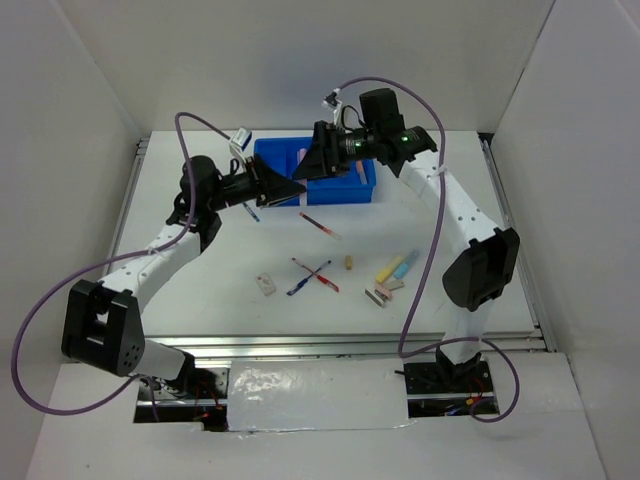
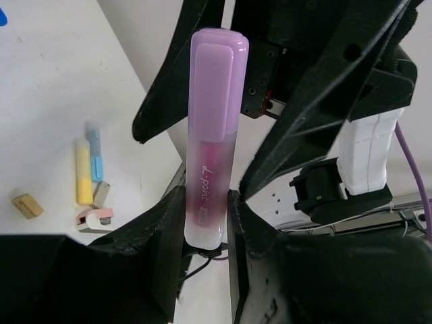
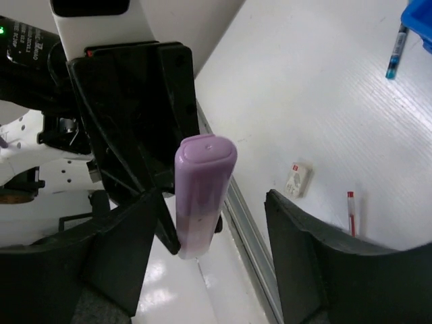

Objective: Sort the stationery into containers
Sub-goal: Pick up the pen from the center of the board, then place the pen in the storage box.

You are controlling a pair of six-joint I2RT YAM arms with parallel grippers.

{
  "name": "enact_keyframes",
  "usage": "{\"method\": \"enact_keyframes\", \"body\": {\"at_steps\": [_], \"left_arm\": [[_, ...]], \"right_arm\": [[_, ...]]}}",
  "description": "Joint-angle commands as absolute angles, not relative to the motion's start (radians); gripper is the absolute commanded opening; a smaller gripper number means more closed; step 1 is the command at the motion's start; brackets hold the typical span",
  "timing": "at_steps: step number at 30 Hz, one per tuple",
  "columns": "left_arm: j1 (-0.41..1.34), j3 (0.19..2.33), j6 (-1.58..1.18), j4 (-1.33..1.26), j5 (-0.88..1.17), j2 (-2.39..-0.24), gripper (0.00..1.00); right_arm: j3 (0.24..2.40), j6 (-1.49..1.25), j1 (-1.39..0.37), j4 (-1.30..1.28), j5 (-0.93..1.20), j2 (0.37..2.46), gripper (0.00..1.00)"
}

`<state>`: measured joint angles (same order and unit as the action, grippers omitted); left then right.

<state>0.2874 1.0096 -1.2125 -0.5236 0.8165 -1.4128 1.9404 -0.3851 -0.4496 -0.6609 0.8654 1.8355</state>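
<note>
Judging from the overhead view, most of the sorting is reckoned undone. A red pen (image 1: 320,225), two crossed pens (image 1: 312,275), a yellow marker (image 1: 388,270) touching a light blue marker (image 1: 406,264), a tan piece (image 1: 349,263), an eraser block (image 1: 265,285) and a blue pen (image 1: 252,212) lie loose on the worktop (image 1: 200,300), all outside the blue tray (image 1: 290,152). Only one pinkish item (image 1: 358,172) can be made out in the tray's right end; the rest of it is hidden by the arms.

A purple marker (image 2: 212,135) is held roughly level in the air above the tray's front edge, one end clamped by the left tool (image 2: 206,206). The right tool (image 3: 210,202) is spread wide, one finger on either side of the marker and touching neither, so a handover may be in hand.

Script along the marker's barrel can be read roughly as "L-point"; the darker print below it is too blurred. Small white lettering on the right arm cannot be read.
</note>
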Motion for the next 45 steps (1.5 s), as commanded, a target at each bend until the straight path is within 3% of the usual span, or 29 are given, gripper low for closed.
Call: {"method": "enact_keyframes", "body": {"at_steps": [1,5,8,9,10,11,12,15,17,21,22,24,28,36,45], "left_arm": [[0.302,1.02,-1.261,-0.63,0.819,-1.419,0.06],[0.311,1.008,-1.267,-0.643,0.815,-1.417,0.05],[0.311,1.002,-1.269,-0.646,0.813,-1.416,0.06],[0.311,1.002,-1.267,-0.643,0.808,-1.416,0.06],[0.311,1.006,-1.261,-0.635,0.81,-1.414,0.12],[0.311,1.012,-1.25,-0.599,0.81,-1.414,0.26],[0.31,1.023,-1.211,-0.56,0.814,-1.414,0.5],[0.276,1.086,-1.026,-0.291,0.804,-1.405,0.98],[0.227,1.144,-0.893,-0.134,0.779,-1.399,0.99],[0.146,1.233,-0.62,0.266,0.619,-1.426,0.99],[0.143,1.302,-0.605,0.343,0.456,-1.443,0.99],[0.143,1.408,-0.54,0.516,0.35,-1.509,0.99],[0.134,1.476,-0.463,0.626,0.239,-1.568,0.99],[0.094,1.284,-0.468,0.508,0.268,-1.436,0.99],[0.086,1.246,-0.465,0.491,0.25,-1.407,0.99]], "right_arm": [[1.99,-0.425,-0.457,-0.594,0.931,1.85,0.7],[1.965,-0.478,-0.443,-0.54,1.015,1.868,0.53],[1.928,-0.535,-0.423,-0.486,1.064,1.867,0.34],[1.916,-0.538,-0.422,-0.471,1.075,1.865,0.2],[1.911,-0.54,-0.417,-0.465,1.086,1.864,0.13],[1.907,-0.543,-0.413,-0.463,1.095,1.858,0.07],[1.904,-0.54,-0.4,-0.469,1.094,1.853,0.0],[1.922,-0.486,-0.353,-0.541,1.04,1.838,0.0],[1.989,-0.39,-0.286,-0.64,0.956,1.845,0.0],[2.074,-0.21,-0.232,-0.68,0.408,1.894,0.0],[2.078,-0.192,-0.227,-0.663,0.328,1.934,0.0],[2.147,-0.164,-0.219,-0.65,0.208,2.0,0.0],[2.264,-0.167,-0.204,-0.618,0.115,2.183,0.0],[2.324,-0.219,-0.219,-0.485,0.003,2.362,0.0],[2.327,-0.219,-0.258,-0.462,0.012,2.43,0.04]]}}
